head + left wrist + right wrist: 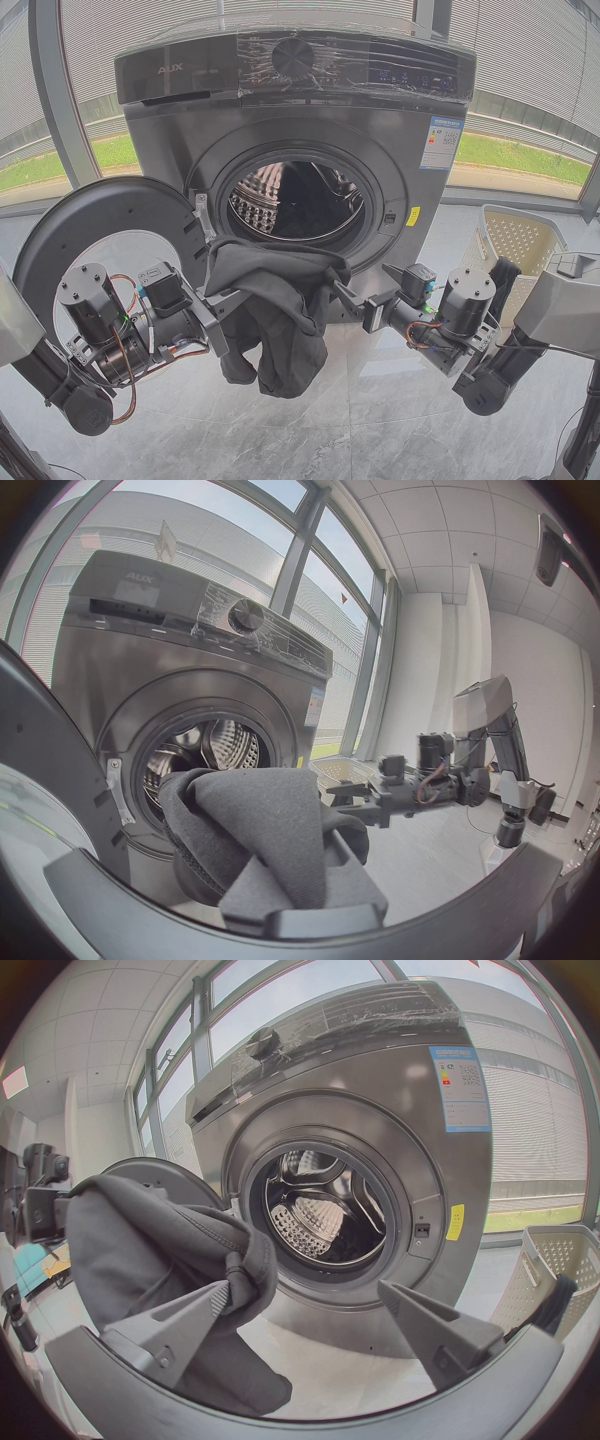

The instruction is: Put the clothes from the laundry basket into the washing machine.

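- Left claw (225, 299): partly covered by the dark grey garment (281, 300), closed on it.
- Right claw (357, 274): jaws spread wide, one fingertip (219, 1294) tucked into a fold at the garment's edge.
- Garment spans between both claws and hangs down over the marble floor (375, 400), just in front of and below the drum opening (294, 200), not inside.
- Door (94, 206) swung fully open on the robot's left.
- Washing machine (187, 137): logo (170, 69) at the panel's upper left, control panel (350, 62) wrapped in clear film, blue-white rating label with QR code (442, 142) at upper right, small yellow sticker (413, 216) beside the door latch.
- Laundry basket (519, 237) on the right beside the machine, another dark item (503, 275) draped over its rim.
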Controlling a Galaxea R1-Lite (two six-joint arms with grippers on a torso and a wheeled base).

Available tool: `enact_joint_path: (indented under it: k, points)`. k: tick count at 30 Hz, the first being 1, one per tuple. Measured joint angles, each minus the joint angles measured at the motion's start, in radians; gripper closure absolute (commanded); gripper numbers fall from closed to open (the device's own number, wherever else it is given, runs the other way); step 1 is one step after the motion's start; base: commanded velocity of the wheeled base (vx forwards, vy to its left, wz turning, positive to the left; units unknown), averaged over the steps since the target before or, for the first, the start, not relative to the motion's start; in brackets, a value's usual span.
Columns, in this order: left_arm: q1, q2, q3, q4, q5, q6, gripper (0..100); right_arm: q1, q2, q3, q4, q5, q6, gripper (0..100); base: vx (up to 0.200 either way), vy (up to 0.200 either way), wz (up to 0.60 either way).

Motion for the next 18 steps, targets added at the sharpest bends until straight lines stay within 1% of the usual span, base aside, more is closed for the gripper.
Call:
enact_joint_path:
  k: [4,6,10,13,15,18]
  points:
    - [-0.003,-0.013,-0.007,0.000,0.049,0.006,100,-0.012,-0.021,0.096,-0.059,0.026,-0.006,0,0.000,0.000,0.00]
    - [-0.004,-0.018,-0.008,0.000,0.094,0.007,100,-0.024,-0.031,0.136,-0.072,0.035,-0.008,0,0.000,0.000,0.00]
    - [-0.006,-0.029,0.006,0.000,0.160,-0.012,100,-0.033,-0.055,0.169,-0.082,0.034,0.002,0,0.000,0.000,0.00]
    - [-0.007,-0.035,0.011,0.000,0.199,-0.020,100,-0.046,-0.071,0.184,-0.082,0.018,0.012,0,0.000,0.000,0.00]
    - [-0.007,-0.035,0.014,0.000,0.216,-0.021,100,-0.066,-0.081,0.193,-0.082,-0.011,0.016,0,0.000,0.000,0.00]
    - [-0.004,-0.034,0.023,-0.001,0.224,-0.010,100,-0.092,-0.089,0.209,-0.082,-0.036,0.018,0,0.000,0.000,0.00]
